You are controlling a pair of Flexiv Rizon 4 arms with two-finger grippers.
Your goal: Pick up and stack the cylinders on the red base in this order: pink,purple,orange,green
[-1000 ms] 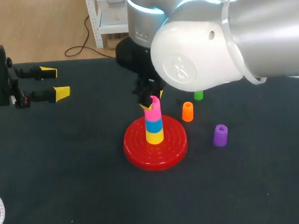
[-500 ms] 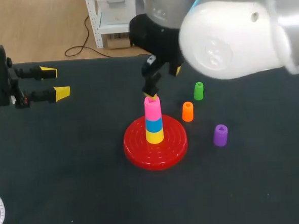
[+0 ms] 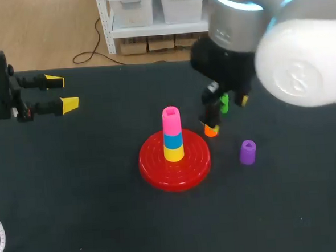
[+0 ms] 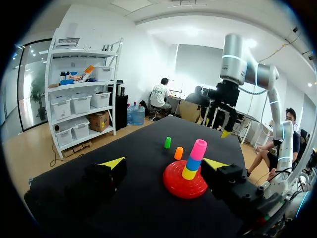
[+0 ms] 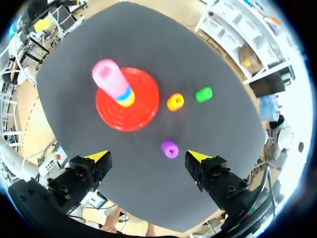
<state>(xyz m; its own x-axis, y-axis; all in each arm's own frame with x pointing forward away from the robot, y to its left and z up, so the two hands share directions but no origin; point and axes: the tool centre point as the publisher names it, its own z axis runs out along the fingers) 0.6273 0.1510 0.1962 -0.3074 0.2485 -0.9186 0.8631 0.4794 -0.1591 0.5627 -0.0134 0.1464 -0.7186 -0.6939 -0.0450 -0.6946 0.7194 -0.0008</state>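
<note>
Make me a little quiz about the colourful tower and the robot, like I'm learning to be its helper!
1. True or false: the pink cylinder is the topmost one on the red base.
2. Which cylinder stands on the table, off the base? A) blue B) purple C) yellow
3. Fill in: the left gripper is open and holds ____.
Key: 1 true. 2 B, the purple cylinder. 3 nothing.
</note>
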